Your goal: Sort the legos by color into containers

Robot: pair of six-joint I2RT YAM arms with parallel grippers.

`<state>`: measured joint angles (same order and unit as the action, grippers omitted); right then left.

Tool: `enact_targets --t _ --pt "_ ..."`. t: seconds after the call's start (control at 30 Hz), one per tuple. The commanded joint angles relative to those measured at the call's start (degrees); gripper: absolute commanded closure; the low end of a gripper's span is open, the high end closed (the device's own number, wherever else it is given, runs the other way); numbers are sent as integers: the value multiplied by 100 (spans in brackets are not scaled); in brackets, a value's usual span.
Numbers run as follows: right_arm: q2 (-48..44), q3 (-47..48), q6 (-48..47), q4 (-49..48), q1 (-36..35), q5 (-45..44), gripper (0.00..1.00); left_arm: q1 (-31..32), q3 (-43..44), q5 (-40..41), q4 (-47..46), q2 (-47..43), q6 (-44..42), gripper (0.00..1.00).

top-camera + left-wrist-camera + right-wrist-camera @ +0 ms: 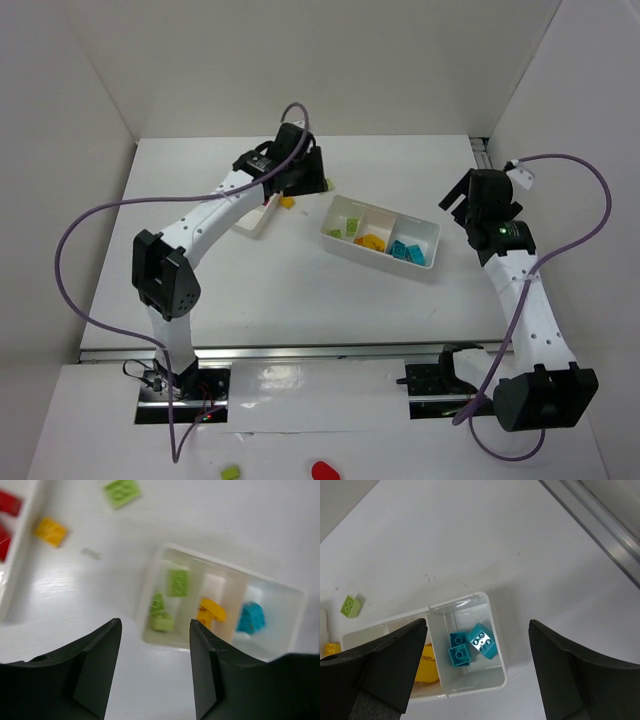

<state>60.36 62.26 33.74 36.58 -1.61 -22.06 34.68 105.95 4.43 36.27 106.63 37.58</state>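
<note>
At the far left of the desk (300, 290) lies the left tray (252, 222), partly hidden under the left arm; the wrist view shows red bricks (9, 504) inside it. The left claw (155, 630) hangs above the desk near this tray, its jaws parted with nothing between them. Just beside the tray, on the bare desk, sits an orange-yellow brick (51, 531), and a little farther off a lime green brick (121, 492).

Toward the middle lies the right tray (375, 257), set at a slant, with three compartments. Its left compartment holds green bricks (177, 582), the middle one yellow bricks (210, 611), and the right one two cyan bricks (481, 640), which touch each other.

At the right, the right claw (477, 630) hovers to the right of the cyan end of this tray, jaws spread wide and holding nothing.

In front of the arm bases, on the near white ledge, lie a stray green brick (231, 471) and a stray red brick (323, 469), apart from each other and well away from both trays
</note>
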Motion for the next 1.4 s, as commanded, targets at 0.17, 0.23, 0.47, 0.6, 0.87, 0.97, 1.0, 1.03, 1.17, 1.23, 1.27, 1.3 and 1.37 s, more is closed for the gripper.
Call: enact_targets --t 0.17,0.23,0.47,0.6,0.87,0.97,1.0,1.03,1.17,1.23,1.27,1.3,1.37 --pt "292 154 -218 -432 38 404 10 -356 38 1641 750 1253 1576 33" --pt "345 155 -271 -432 38 492 10 -470 250 1579 829 1684 1856 33" --pt "459 208 -377 -379 38 730 10 -752 891 1843 829 2440 2525 15" --pt "530 260 -377 -309 38 783 10 -892 1285 1895 697 2905 2526 18" --pt "582 260 -429 -309 38 783 9 -1024 2193 1966 697 3715 2420 25" --pt "582 208 -482 -256 38 730 9 -1024 2193 1895 697 3768 2420 26" --pt "582 208 -482 -256 38 730 9 -1024 2193 1895 697 3769 2351 28" --pt "582 208 -482 -256 38 730 9 -1024 2123 1895 645 3769 2350 29" --pt "635 155 -482 -256 38 782 9 -963 1982 1965 513 3620 2122 52" --pt "635 103 -482 -309 38 783 9 -963 1868 2027 452 3471 1911 65" --pt "635 102 -482 -309 38 783 9 -911 1868 2027 451 3470 1858 70" --pt "635 102 -482 -309 38 835 9 -910 1798 2027 451 3383 1788 76" --pt "635 102 -482 -309 38 835 9 -910 1797 2027 451 3242 1614 78"
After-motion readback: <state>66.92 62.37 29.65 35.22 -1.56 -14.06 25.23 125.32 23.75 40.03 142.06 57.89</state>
